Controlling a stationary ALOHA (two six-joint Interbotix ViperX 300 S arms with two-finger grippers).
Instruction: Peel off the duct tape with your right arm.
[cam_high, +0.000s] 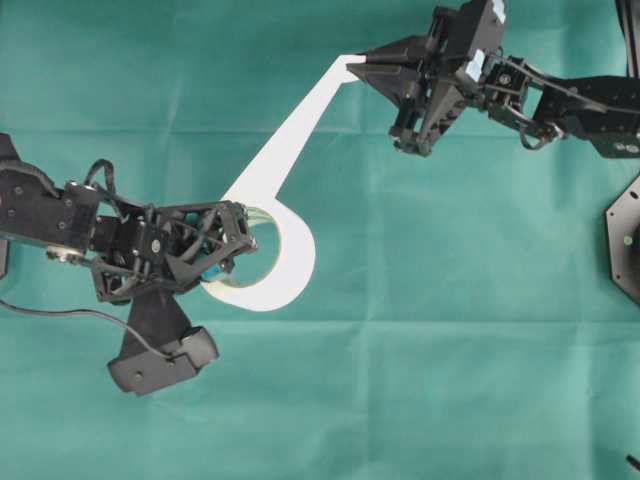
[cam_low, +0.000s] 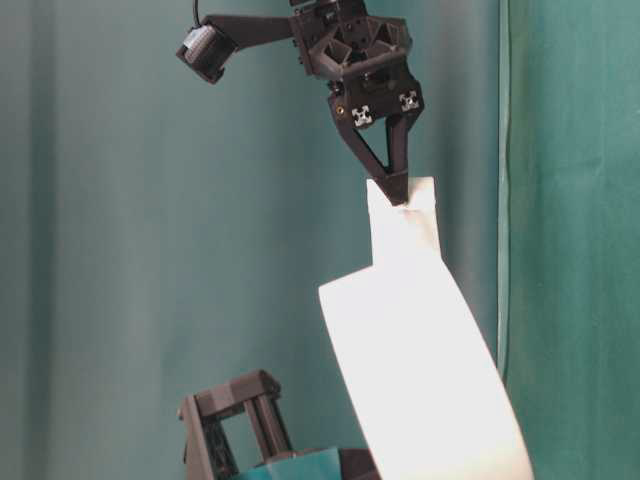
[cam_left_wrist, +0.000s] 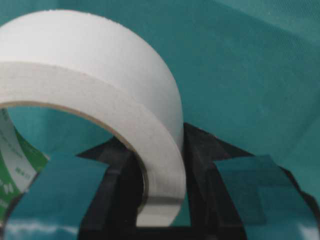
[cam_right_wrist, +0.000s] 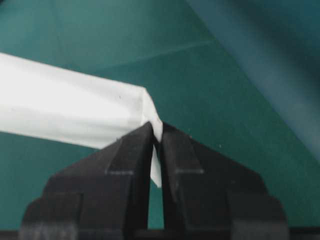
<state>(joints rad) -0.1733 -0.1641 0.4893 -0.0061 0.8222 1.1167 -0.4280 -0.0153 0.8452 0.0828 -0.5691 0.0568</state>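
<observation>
We see a bench (cam_high: 420, 330) covered in green cloth under both arms. The left arm (cam_high: 60, 215) reaches in from the left of the overhead view, the right arm (cam_high: 560, 100) from the upper right. The duct tape (cam_high: 285, 265) roll sits at the tip of the left gripper (cam_high: 235, 262), held roughly flat, well apart from the right gripper (cam_high: 352, 62). In the left wrist view the roll (cam_left_wrist: 100, 95) sits between the teal-taped fingers (cam_left_wrist: 240, 190), which are closed against its wall; green print shows on the inner core (cam_left_wrist: 12, 165). A peeled white strip (cam_high: 290, 140) runs taut from the roll up to the right gripper. In the right wrist view the plain black fingers (cam_right_wrist: 120, 175) are clamped together on the strip's end (cam_right_wrist: 156, 131), which is creased at the pinch. From the table-level view the right gripper (cam_low: 398, 190) points nearly sideways, holding the strip (cam_low: 405, 235) above the roll (cam_low: 430, 390).
</observation>
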